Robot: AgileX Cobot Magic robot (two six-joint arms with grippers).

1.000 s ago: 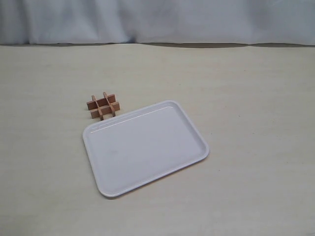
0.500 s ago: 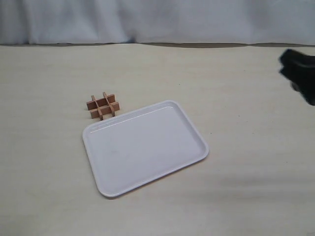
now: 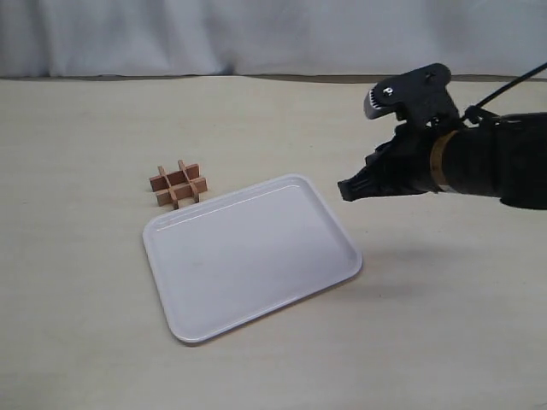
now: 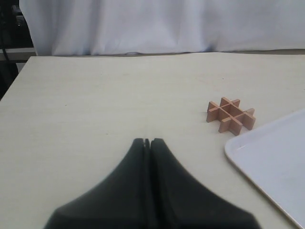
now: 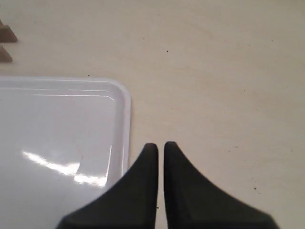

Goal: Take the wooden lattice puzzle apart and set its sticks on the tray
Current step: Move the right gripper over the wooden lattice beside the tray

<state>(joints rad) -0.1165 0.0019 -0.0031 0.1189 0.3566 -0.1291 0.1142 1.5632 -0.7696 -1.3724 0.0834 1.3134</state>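
Observation:
The wooden lattice puzzle (image 3: 179,184) stands whole on the table, just off the far left corner of the white tray (image 3: 248,252), which holds nothing. My right gripper (image 3: 345,190) hovers above the table beside the tray's far right corner, its jaws almost together with nothing between them. In the right wrist view this gripper (image 5: 160,145) sits just outside the tray's rim (image 5: 126,112), and two stick ends of the puzzle (image 5: 5,34) peek in at the edge. In the left wrist view my left gripper (image 4: 147,141) is shut and empty, well short of the puzzle (image 4: 230,114) and the tray (image 4: 271,157).
A white cloth (image 3: 256,34) hangs along the back edge of the pale table (image 3: 85,325). The right arm's black body (image 3: 487,162) reaches in from the right side. The left arm is outside the exterior view.
The right arm has swept in from the right edge and now reaches toward the tray's far right corner. Puzzle and tray have not moved.

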